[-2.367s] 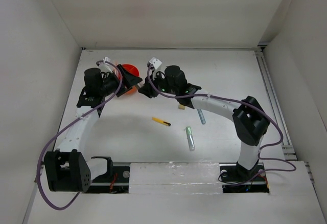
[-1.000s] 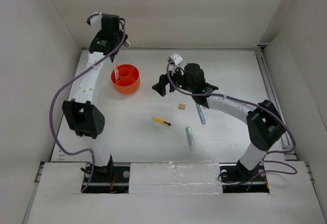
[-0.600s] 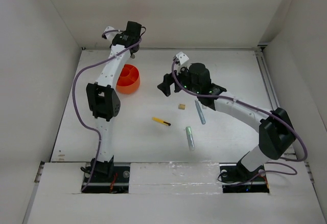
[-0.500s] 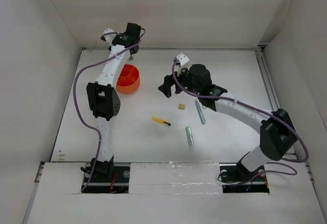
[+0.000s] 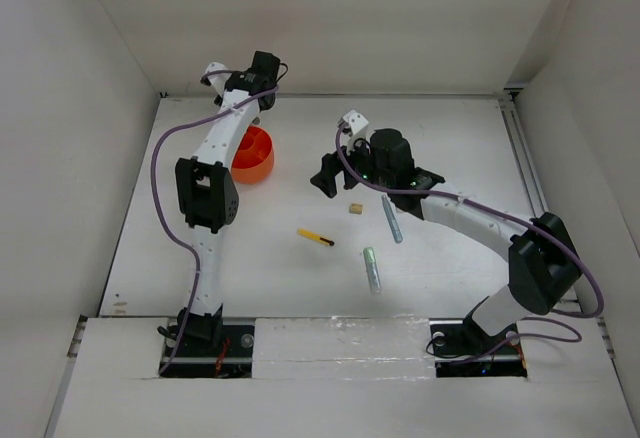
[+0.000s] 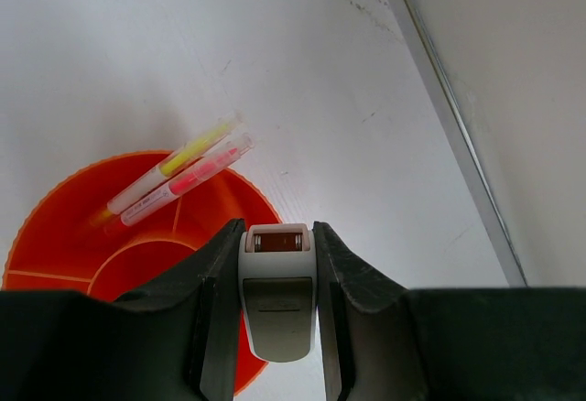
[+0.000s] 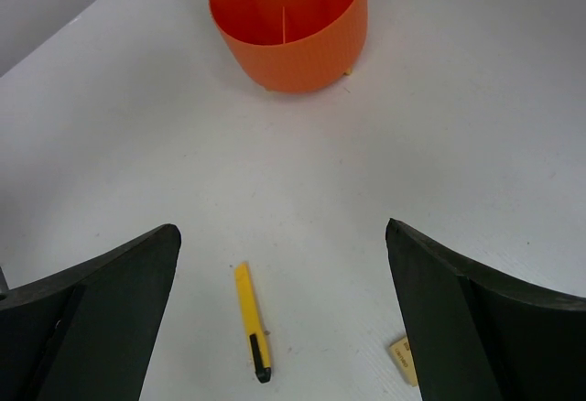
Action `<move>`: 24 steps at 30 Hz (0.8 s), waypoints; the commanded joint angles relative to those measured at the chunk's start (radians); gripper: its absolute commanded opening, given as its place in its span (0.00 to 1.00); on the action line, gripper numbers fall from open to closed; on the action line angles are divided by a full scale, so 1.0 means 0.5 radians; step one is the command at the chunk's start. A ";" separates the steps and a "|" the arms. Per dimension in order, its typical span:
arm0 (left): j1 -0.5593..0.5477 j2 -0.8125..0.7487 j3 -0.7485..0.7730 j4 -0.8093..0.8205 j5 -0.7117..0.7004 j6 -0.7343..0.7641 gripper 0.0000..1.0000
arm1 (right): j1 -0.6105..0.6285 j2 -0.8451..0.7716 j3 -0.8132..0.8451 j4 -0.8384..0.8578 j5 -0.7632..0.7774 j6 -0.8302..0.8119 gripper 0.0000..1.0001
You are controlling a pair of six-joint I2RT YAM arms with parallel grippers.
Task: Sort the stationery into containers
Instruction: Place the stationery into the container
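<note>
Two slim markers, one pale yellow and one pink, already lean in an outer compartment of the round orange plastic cup at far left. Above it your left gripper shows narrow jaws flanking a pale block — held thing or gripper part, you cannot tell. Four pieces wait on the white table: yellow-black pen, tan eraser, pale green marker, grey-blue pen — your right gripper, near the eraser, gapes wide, empty.
</note>
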 commanded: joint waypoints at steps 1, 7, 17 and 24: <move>0.003 -0.019 0.006 -0.061 -0.172 -0.141 0.00 | 0.018 -0.058 -0.006 0.065 -0.053 -0.030 1.00; 0.003 -0.019 -0.113 -0.061 -0.172 -0.181 0.00 | 0.018 -0.040 -0.006 0.065 -0.053 -0.030 1.00; 0.021 -0.019 -0.150 -0.043 -0.172 -0.163 0.00 | 0.018 -0.058 -0.024 0.083 -0.071 -0.030 1.00; 0.021 -0.019 -0.168 -0.043 -0.172 -0.163 0.00 | 0.018 -0.058 -0.025 0.102 -0.090 -0.030 1.00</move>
